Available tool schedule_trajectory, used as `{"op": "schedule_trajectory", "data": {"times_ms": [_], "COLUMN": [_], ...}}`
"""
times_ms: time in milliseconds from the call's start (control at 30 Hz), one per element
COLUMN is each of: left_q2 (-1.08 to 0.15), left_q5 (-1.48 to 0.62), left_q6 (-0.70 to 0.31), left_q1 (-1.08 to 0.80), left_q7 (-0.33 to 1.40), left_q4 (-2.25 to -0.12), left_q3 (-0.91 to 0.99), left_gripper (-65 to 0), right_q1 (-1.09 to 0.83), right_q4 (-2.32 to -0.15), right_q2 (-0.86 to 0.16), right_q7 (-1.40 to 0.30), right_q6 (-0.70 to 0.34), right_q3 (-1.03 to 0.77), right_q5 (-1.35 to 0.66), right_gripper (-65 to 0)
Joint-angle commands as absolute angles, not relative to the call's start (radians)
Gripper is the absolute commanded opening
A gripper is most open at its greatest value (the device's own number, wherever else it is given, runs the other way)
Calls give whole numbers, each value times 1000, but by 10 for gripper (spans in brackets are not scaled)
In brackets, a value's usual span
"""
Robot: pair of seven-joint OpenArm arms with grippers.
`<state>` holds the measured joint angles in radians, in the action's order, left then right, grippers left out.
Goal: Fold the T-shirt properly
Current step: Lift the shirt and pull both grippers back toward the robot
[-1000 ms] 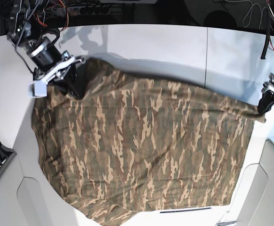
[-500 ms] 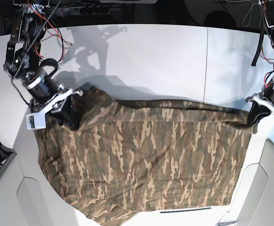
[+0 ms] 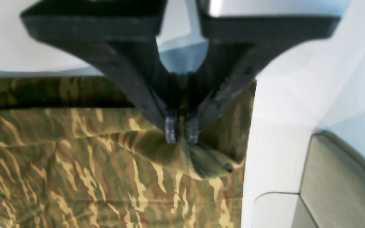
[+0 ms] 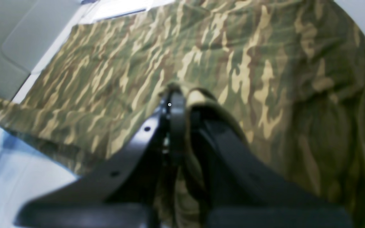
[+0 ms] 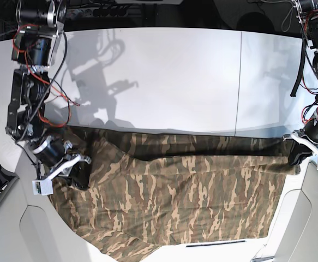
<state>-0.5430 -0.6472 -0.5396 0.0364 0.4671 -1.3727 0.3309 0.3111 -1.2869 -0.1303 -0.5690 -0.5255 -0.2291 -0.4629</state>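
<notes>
T-shirt (image 5: 175, 191) edge dragged forward, table (image 5: 175, 76) bared

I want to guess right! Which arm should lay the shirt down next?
Probably both. The right fingers and left fingers each pinch a far corner of the T-shirt, stretching its top edge taut between them; neither seems better placed.

Two robot arms reach down from the far corners. The right arm, on the base view's left, angles its right end effector (image 5: 78, 173) low and sideways, jaws clamped on a fold of the T-shirt (image 5: 191, 196). The left end effector (image 5: 299, 155), opposite, pinches the cloth's other corner, jaws closed.
</notes>
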Motion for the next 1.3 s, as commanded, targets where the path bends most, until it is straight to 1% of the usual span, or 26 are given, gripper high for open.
{"op": "schedule_trajectory", "data": {"times_ms": [0,233,300,467,500,567,600,633,667,733,767,867,1033,1267], "left_q2": [-565,-565,-565,-562,-562,-562,-562,-562,-562,-562,-562,-562,-562,-563], "left_q5": [-653,-653,-634,-524,-516,-512,-512,-514,-516,-516,-516,-516,-514,-513], "left_q6": [-542,-542,-532,-353,-342,-340,-340,-340,-341,-344,-350,-371,-370,-370], "left_q1": [56,75,97,163,178,212,226,239,252,264,264,263,263,260], "left_q7": [430,413,400,332,332,332,332,333,333,334,333,346,350,410], "left_q4": [-1388,-1375,-1357,-1283,-1266,-1225,-1207,-1192,-1177,-1160,-1159,-1159,-1159,-1159], "left_q3": [339,302,267,176,167,155,154,154,154,154,154,154,154,155], "left_gripper": [-650,-650,-618,-545,-536,-515,-497,-474,-441,-380,-364,-362,-362,-362], "right_q1": [362,491,521,562,562,562,562,562,562,562,562,561,551,496], "right_q4": [-1277,-1110,-1073,-1020,-1019,-1019,-1019,-1019,-1019,-1019,-1019,-1019,-1019,-1019], "right_q2": [-138,-138,-138,-138,-138,-138,-138,-138,-138,-138,-138,-138,-138,-157], "right_q7": [-542,-510,-496,-451,-441,-421,-414,-412,-407,-402,-402,-402,-404,-408], "right_q6": [-528,-533,-532,-532,-532,-531,-531,-530,-527,-527,-527,-527,-527,-527], "right_q3": [-234,-234,-234,-234,-234,-234,-234,-234,-234,-234,-234,-234,-234,-236], "right_q5": [-472,-428,-414,-356,-345,-321,-308,-305,-306,-305,-305,-306,-299,-293], "right_gripper": [-650,-650,-650,-650,-625,-466,-400,-352,-326,-322,-322,-323,-322,-323]}}
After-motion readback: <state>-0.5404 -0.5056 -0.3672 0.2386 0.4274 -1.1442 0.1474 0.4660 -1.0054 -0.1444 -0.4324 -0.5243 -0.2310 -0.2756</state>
